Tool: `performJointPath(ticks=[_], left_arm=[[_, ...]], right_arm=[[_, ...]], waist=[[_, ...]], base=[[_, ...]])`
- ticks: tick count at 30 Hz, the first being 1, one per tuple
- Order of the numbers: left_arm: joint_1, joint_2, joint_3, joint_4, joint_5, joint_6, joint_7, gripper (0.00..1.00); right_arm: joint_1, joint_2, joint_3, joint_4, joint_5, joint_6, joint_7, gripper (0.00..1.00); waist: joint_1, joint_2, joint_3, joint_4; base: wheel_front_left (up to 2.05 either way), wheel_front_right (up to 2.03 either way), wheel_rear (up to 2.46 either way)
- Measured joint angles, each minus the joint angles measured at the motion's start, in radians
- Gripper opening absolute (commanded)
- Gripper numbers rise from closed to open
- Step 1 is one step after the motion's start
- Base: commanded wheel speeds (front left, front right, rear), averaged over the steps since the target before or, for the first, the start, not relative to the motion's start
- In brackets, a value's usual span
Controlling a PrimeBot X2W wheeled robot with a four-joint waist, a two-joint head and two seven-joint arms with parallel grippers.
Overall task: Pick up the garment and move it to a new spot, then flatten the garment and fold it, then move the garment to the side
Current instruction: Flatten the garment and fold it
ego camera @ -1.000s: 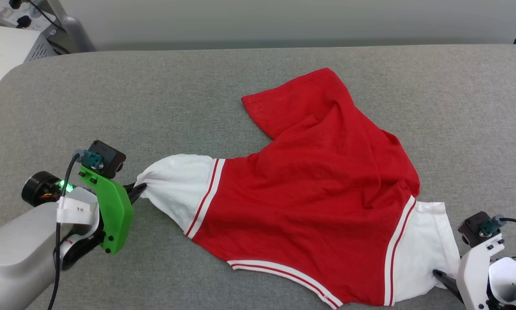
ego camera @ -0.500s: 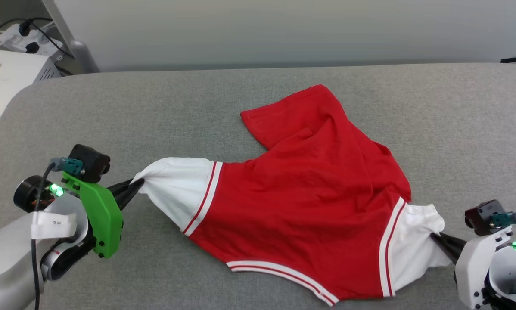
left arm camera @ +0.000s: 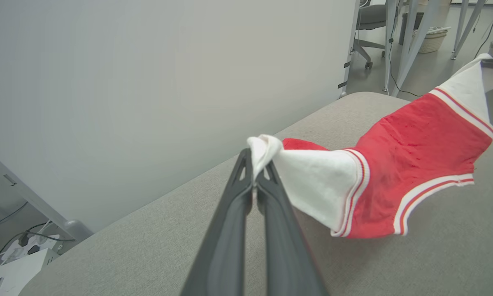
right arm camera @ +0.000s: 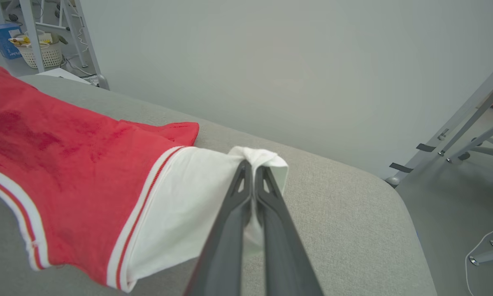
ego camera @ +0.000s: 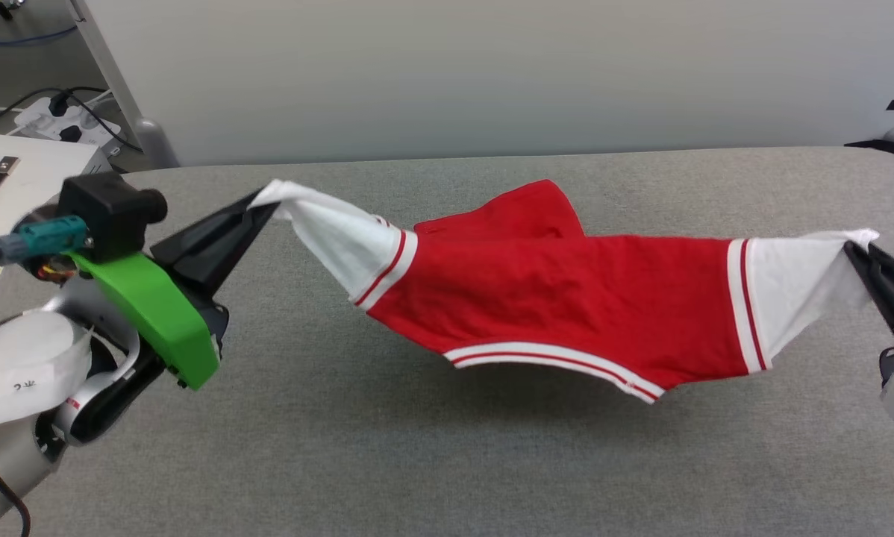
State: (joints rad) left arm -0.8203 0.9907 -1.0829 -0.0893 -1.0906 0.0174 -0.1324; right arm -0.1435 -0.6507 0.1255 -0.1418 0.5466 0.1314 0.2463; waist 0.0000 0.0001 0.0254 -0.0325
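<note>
Garment (ego camera: pixel 566 298) rear partly hidden; right jaws cut off.

Red garment (ego camera: pixel 566 291), white sleeves, red-white stripe trim; grey table (ego camera: pixel 417 447).

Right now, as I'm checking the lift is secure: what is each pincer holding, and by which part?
The garment: the left pincer pinches one white sleeve at its end, the right pincer the other sleeve at its end.
</note>
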Motion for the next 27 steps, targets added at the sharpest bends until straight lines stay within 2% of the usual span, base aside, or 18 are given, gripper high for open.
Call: performJointPath(ticks=[3, 8, 14, 21, 27], left_arm=[[-0.045, 0.003, 0.043, -0.045, 0.000, 0.013, -0.021, 0.00], [-0.121, -0.002, 0.098, -0.071, 0.015, 0.018, -0.049, 0.00], [-0.203, -0.048, 0.162, -0.062, 0.047, 0.048, -0.081, 0.00], [-0.323, -0.111, 0.214, -0.002, 0.108, 0.067, -0.098, 0.00], [-0.443, -0.190, 0.235, 0.114, 0.131, 0.065, -0.099, 0.00]], right_arm=[[-0.012, 0.026, -0.067, -0.066, -0.019, 0.000, 0.009, 0.00], [-0.087, 0.035, -0.119, -0.112, -0.026, 0.000, 0.023, 0.00], [-0.208, 0.041, -0.151, -0.129, -0.026, 0.000, 0.027, 0.00], [-0.368, 0.042, -0.121, -0.097, -0.015, 0.000, 0.018, 0.00], [-0.576, 0.053, -0.047, 0.003, -0.018, 0.000, -0.018, 0.00]], waist=[[0.0000, 0.0000, -0.005, 0.005], [0.0000, 0.0000, -0.007, 0.010], [0.0000, 0.0000, 0.000, 0.010], [0.0000, 0.0000, 0.031, 0.008], [0.0000, 0.0000, 0.085, 0.003]], base=[[0.00, 0.00, 0.00], [0.00, 0.00, 0.00], [0.00, 0.00, 0.00], [0.00, 0.00, 0.00], [0.00, 0.00, 0.00]])
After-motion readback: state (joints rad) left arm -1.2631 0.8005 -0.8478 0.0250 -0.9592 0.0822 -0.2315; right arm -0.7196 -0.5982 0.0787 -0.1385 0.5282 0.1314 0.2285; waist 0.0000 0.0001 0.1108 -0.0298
